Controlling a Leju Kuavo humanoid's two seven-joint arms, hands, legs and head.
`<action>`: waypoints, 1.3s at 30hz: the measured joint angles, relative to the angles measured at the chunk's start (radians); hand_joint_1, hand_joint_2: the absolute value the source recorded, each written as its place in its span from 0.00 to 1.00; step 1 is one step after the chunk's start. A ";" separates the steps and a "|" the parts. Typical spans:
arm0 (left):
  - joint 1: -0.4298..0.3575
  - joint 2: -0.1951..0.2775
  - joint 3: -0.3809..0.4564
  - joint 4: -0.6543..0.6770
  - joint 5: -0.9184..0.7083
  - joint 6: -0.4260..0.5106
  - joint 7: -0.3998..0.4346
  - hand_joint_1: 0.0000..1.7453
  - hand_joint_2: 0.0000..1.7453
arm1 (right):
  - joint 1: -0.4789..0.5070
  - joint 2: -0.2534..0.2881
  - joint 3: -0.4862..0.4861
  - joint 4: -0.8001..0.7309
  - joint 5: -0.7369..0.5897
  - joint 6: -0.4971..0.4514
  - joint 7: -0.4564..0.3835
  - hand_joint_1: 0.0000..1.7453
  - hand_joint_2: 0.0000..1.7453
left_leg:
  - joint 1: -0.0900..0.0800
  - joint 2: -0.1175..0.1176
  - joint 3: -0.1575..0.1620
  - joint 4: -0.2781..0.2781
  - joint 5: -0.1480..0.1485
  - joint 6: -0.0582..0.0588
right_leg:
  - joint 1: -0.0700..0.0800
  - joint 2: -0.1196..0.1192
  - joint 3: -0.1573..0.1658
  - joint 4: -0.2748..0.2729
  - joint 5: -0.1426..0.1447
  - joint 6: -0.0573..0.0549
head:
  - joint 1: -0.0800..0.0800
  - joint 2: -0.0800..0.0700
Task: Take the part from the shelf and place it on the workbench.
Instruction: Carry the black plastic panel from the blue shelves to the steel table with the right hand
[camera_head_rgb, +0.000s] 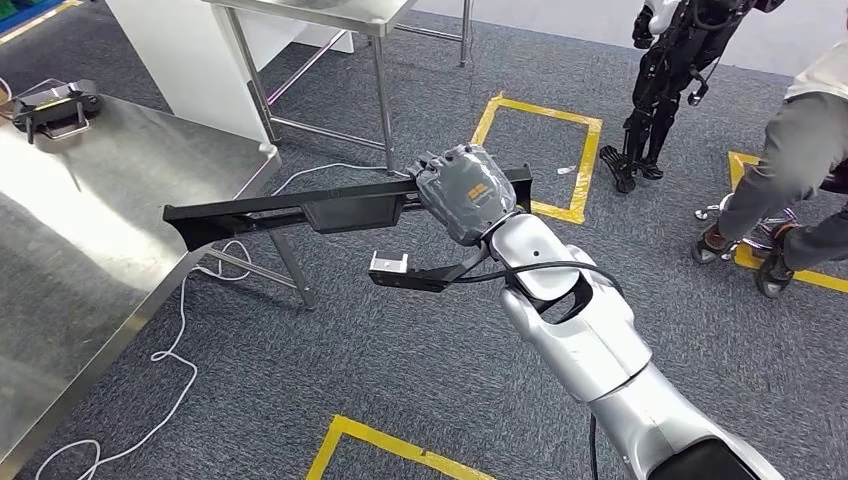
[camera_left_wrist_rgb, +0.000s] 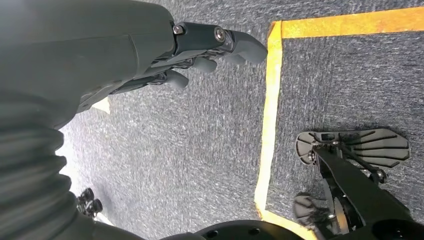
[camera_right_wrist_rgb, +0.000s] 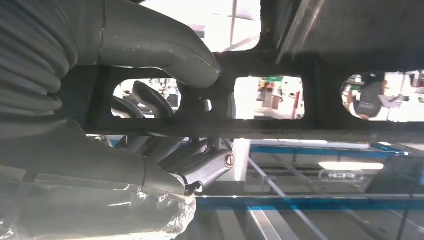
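Part (camera_head_rgb: 300, 212), long, flat, black, with cut-out openings, gripped by right robot hand (camera_head_rgb: 465, 190).

My right arm (camera_head_rgb: 590, 340) is glossy silver with a black cable looping along it; my right hand (camera_head_rgb: 468, 192) wears a grey cover with orange markings.

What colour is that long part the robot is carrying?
Black. The long part, held in the right robot hand, shows best in the head view.
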 joint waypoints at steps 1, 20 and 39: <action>0.000 -0.001 0.000 0.000 0.001 0.001 0.000 0.00 1.00 | 0.000 0.000 0.002 0.000 0.000 -0.002 0.000 0.98 1.00 | 0.000 -0.007 -0.001 0.003 -0.002 -0.005 | -0.004 0.008 0.032 -0.069 0.027 0.007 | 0.001 0.000; -0.001 -0.010 0.000 0.001 0.001 0.007 0.012 0.00 1.00 | -0.005 0.016 0.017 0.007 0.002 -0.009 -0.001 0.98 1.00 | -0.008 0.077 -0.023 0.022 -0.013 -0.023 | 0.019 -0.057 0.090 -0.167 0.049 -0.036 | -0.006 0.000; 0.003 -0.019 -0.001 0.003 0.002 0.006 0.013 0.00 1.00 | -0.011 0.013 0.019 0.016 0.032 -0.028 -0.002 0.98 1.00 | 0.007 -0.012 -0.048 0.076 -0.041 -0.042 | -0.010 0.012 0.082 -0.163 0.062 -0.028 | -0.008 0.000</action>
